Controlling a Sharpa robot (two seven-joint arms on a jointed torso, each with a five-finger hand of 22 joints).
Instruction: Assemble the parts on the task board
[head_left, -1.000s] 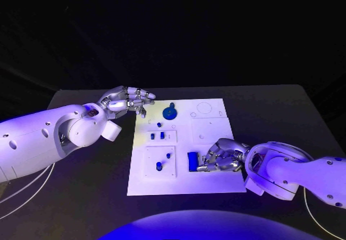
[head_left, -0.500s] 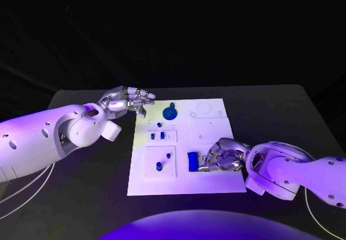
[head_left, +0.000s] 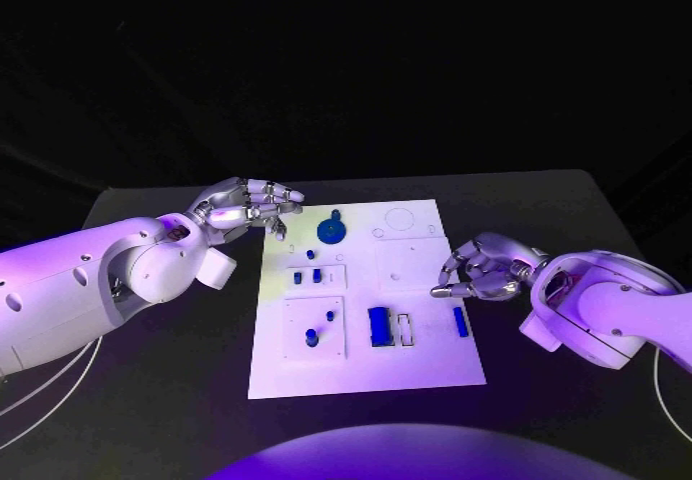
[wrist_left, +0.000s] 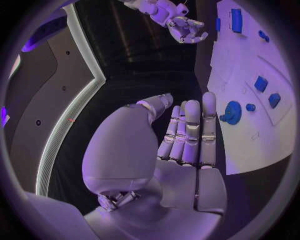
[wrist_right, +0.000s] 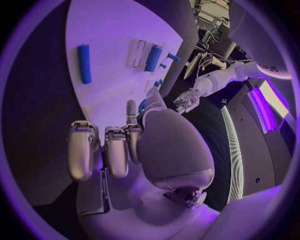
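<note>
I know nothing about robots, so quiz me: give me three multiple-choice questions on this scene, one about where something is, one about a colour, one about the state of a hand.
1. Where does the round blue part sit on the task board?
A. near the far edge, by the left hand
B. at the near edge
C. off the board, on the black table

2. What colour is the long bar-shaped part?
A. red
B. blue
C. yellow

3. What is the right hand doing?
A. gripping the round part
B. pressing flat on the bar-shaped part
C. holding nothing, its fingers curled in

Answers: 1 A, the head view shows it in the board's far rows, close to the left hand. 2 B, it is as blue as the other parts. 3 C, it hangs at the board's right edge with nothing seen in it.
</note>
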